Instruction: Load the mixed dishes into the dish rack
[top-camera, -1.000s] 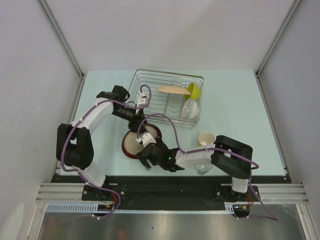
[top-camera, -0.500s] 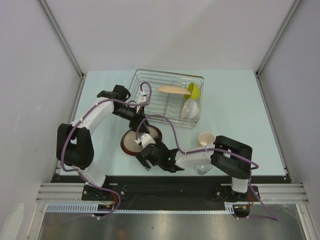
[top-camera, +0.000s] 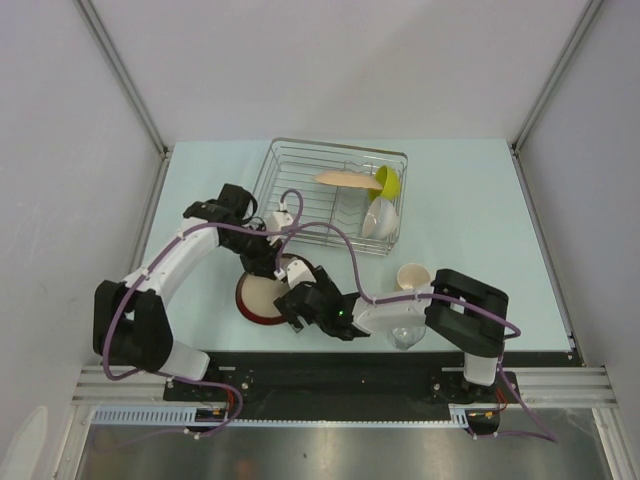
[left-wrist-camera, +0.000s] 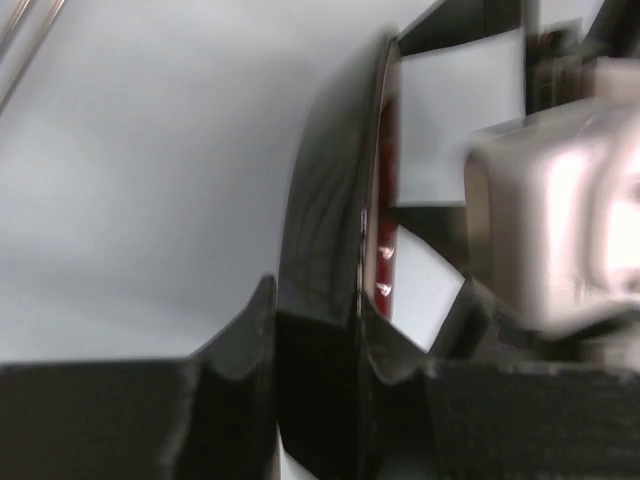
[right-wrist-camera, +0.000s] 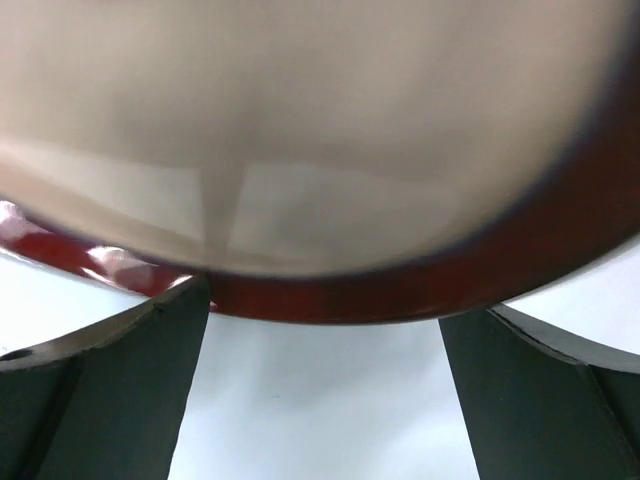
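The dark-red-rimmed tan plate is just in front of the dish rack. My left gripper is shut on its far rim; the left wrist view shows the plate edge-on between the fingers. My right gripper is open at the plate's right rim, with the red rim across its spread fingers. In the rack are the tan leaf-patterned plate, the lime-green bowl and the white bowl. The mug and the clear glass stand on the table.
The two arms cross close together over the plate, with purple cables looping above it. The right arm's forearm lies between the plate and the glass. The table's near edge is just in front of the grippers.
The plate has moved left and toward the near edge with my left gripper on it. The left arm's elbow has swung down and left. The right gripper stayed beside the plate's right rim.
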